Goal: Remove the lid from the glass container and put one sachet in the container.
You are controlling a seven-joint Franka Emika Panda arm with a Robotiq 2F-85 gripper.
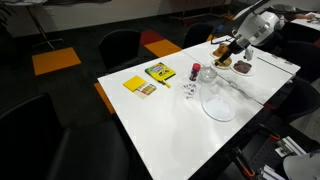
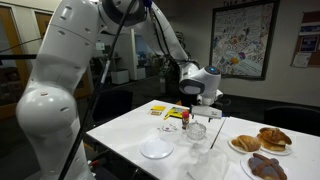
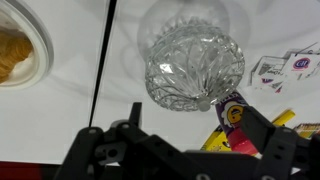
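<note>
The glass container point(image 3: 195, 60) is a small clear cut-glass jar standing on the white table; it also shows in both exterior views point(image 1: 207, 77) point(image 2: 196, 130). Its ribbed top, which looks like the lid point(image 3: 200, 80), sits on it; I cannot tell lid and jar apart clearly. Several small sachets point(image 3: 272, 72) lie just right of the jar, and they are visible in an exterior view point(image 1: 188, 88) too. My gripper point(image 3: 195, 135) hovers open above the jar with nothing between its fingers point(image 3: 258, 122). In both exterior views the gripper point(image 1: 223, 57) point(image 2: 205, 102) hangs a little above the jar.
A small red cylinder point(image 3: 232, 115) stands close beside the jar. A large pale round plate point(image 1: 218, 104) point(image 2: 156, 149) lies nearby. Plates of pastries point(image 2: 270, 139) point(image 3: 15, 50) and yellow packets point(image 1: 158, 71) are also on the table. A dark seam point(image 3: 100, 70) crosses the tabletop.
</note>
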